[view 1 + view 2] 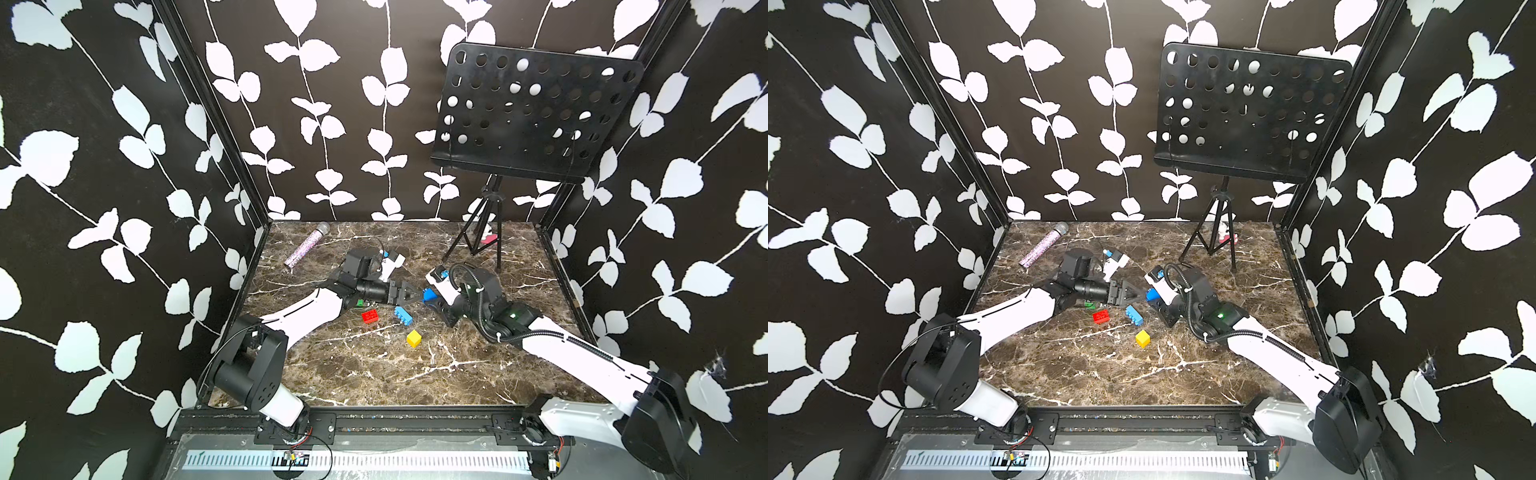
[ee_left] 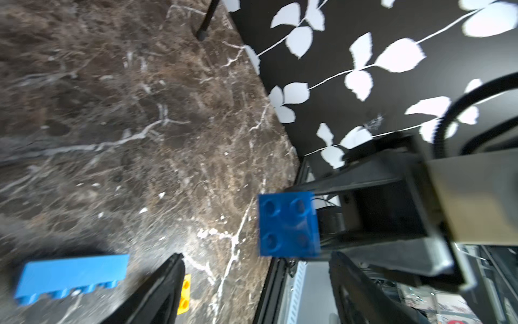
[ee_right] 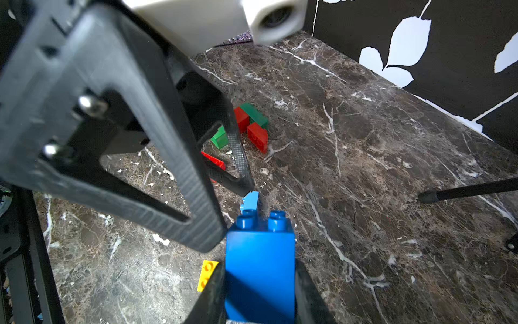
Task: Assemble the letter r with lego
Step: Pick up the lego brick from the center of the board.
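Nearest us, lower centre in both top views, the yellow brick (image 1: 414, 338) sits alone on the marble table (image 1: 374, 374). Just above it in frame the light blue brick (image 1: 403, 316) lies tipped over with its studs sideways. The red brick (image 1: 370, 316) is to its left, apart from it.

Mid frame, the two grippers meet nose to nose. The right gripper (image 3: 260, 283) is pinching the blue brick (image 3: 259, 252) by its sides, studs pointing away from its wrist. The brick looks clear of the table. The left gripper (image 2: 256, 261) has its fingers spread wide with nothing between them. Its tips are just beside the studded face of the blue brick; we can't tell if they touch.

Beyond the left fingers, centre-left in the right wrist view, a dark green brick (image 3: 256, 115) touches a red pair (image 3: 258, 137). A lighter green brick (image 3: 220, 137) is just beside them. In the top views the left arm mostly hides this group.

Farther back, a glittery microphone (image 1: 306, 249) lies flat at the table's upper left. Farthest back, a black music stand (image 1: 536, 112) on a tripod is at the table's back right, its perforated tray in the upper right of the frame.
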Action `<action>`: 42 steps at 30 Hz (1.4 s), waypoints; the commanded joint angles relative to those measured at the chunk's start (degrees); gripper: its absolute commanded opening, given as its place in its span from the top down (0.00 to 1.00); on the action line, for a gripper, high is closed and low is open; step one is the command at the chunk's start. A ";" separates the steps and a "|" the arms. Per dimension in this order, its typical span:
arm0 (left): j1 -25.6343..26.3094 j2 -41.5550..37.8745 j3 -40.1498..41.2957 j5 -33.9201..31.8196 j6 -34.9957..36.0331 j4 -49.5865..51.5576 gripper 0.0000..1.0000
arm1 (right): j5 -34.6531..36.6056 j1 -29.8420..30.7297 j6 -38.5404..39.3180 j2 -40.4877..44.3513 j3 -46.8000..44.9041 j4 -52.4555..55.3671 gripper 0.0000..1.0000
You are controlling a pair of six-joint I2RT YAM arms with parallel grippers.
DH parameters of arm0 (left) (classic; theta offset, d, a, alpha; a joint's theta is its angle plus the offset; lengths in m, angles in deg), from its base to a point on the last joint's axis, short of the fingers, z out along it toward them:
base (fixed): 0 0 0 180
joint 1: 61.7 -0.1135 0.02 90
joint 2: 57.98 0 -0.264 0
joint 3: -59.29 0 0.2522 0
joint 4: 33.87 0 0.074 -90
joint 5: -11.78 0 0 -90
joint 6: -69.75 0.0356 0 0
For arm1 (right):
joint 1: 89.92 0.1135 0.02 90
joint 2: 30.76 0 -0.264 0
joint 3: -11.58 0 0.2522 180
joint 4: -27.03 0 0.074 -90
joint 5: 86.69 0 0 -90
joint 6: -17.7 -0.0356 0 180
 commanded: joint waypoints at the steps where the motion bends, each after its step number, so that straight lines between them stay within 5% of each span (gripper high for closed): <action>1: -0.06 -1.59 0.85 4.79 -2.66 -5.43 0.17 | -1.99 0.18 1.56 -0.47 0.06 -0.87 0.72; 12: 2.57 3.83 -2.09 5.96 0.38 -1.64 0.27 | -4.29 0.77 1.20 -0.20 0.79 -2.19 0.72; 18: 3.44 5.78 -3.35 6.86 0.20 -2.40 0.43 | -4.46 1.03 1.65 -0.57 1.05 -2.20 0.72; 27: 3.48 5.47 -3.99 6.40 -0.07 -2.22 0.79 | -2.31 1.15 1.91 -1.23 0.39 -1.24 0.71; 32: 3.47 4.32 -3.84 5.16 0.60 -1.19 0.89 | 2.97 0.87 -1.58 -0.65 0.60 1.41 0.52; 35: 3.82 2.41 -6.36 -5.21 8.40 10.73 0.86 | 4.91 -1.76 -5.66 4.79 -3.16 -0.96 0.47; 38: 7.43 2.18 -11.58 -27.36 17.08 26.70 0.85 | 6.71 -5.95 -11.09 12.77 -8.08 -4.30 0.43; 42: 13.33 6.37 -15.21 -42.79 19.42 31.53 0.85 | 11.26 -9.98 -15.55 18.90 -11.00 -3.95 0.41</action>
